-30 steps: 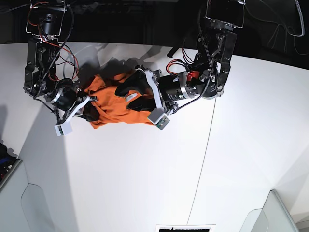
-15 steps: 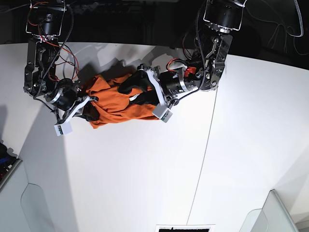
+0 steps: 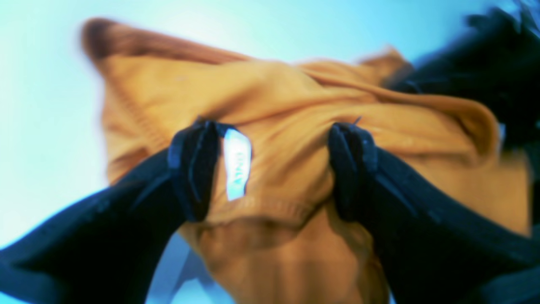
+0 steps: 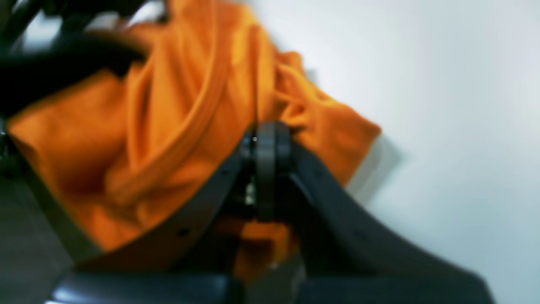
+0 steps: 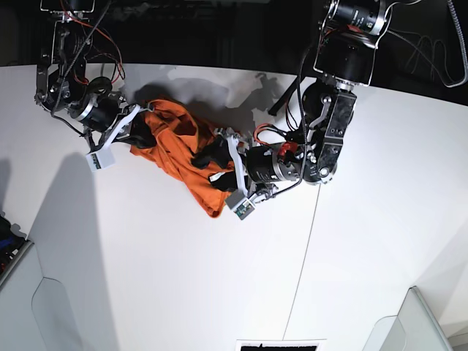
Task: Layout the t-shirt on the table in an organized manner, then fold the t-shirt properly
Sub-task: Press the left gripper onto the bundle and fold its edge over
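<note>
**Inspector:** Start with the left gripper. What condition is it in?

**Assessor:** Its two black fingers stand wide apart, and a bulge of the orange t-shirt fills the space between them. The cloth presses against both inner faces. A small white label lies right beside the finger on the left of that view. Whether the cloth is clamped or only pushed against, I cannot tell; the picture is blurred.

**Inspector:** And the right gripper?

**Assessor:** Fully closed, the two tips meeting. Orange fabric runs into the tips from above and shows again below them, so it has a fold of the t-shirt pinched.

**Inspector:** Where does the garment lie overall?

**Assessor:** In the base view the t-shirt is bunched and wrinkled on the white table, towards its far edge, stretched at a slant between the two arms. The right gripper holds its upper end on that view's left. The left gripper meets the lower middle of the cloth from the right. A loose corner trails towards the camera, just beside a small grey block on the left arm.

**Inspector:** Anything further back?

**Assessor:** A thin dark seam runs across the table to the right of the garment. Beyond the table's far edge the background is dark, with both arms rising into it
</note>
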`<act>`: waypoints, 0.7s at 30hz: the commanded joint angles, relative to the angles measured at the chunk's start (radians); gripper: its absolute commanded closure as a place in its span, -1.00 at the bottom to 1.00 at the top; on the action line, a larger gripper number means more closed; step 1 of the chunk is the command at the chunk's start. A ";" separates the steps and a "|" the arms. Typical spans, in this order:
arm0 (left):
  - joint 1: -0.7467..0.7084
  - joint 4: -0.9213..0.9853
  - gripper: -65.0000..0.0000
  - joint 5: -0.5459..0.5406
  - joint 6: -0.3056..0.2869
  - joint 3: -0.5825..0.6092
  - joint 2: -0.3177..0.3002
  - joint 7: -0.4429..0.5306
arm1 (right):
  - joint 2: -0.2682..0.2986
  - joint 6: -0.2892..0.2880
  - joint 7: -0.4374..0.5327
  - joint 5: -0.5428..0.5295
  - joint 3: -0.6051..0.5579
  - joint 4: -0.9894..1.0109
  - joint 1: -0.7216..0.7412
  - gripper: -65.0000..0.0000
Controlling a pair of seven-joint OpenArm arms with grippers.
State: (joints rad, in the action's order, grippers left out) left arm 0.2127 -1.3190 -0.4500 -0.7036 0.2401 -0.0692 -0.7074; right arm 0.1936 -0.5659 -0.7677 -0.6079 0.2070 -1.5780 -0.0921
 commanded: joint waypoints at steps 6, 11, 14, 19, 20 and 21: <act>0.079 0.019 -0.34 -0.089 0.005 -0.003 -0.019 -0.031 | 0.008 -0.006 0.007 -0.006 0.002 -0.046 -0.002 1.00; 0.080 -0.135 -0.34 -0.319 0.005 -0.005 -0.102 -0.180 | 0.008 -0.006 0.007 -0.006 0.002 -0.047 0.051 1.00; 0.062 -0.227 -0.34 -0.428 0.005 -0.005 -0.154 -0.277 | 0.008 -0.006 0.006 -0.005 0.002 -0.047 0.088 1.00; -0.050 -0.328 -0.34 -0.504 0.005 -0.005 -0.217 -0.307 | 0.008 -0.005 0.008 0.026 0.002 -0.046 0.137 1.00; -0.081 -0.349 -0.34 -0.503 0.005 -0.005 -0.220 -0.307 | 0.008 -0.003 0.008 0.033 0.002 -0.046 0.148 1.00; -0.112 -0.369 -0.34 -0.504 0.005 -0.005 -0.226 -0.307 | 0.008 -0.002 0.009 0.047 0.002 -0.046 0.154 1.00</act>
State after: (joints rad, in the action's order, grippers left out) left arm 0.0776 -1.6680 -0.9253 -0.6888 0.2375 -0.2947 -1.0378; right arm 0.1940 -0.5652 -0.7795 -0.5430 0.2070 -1.6043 0.0452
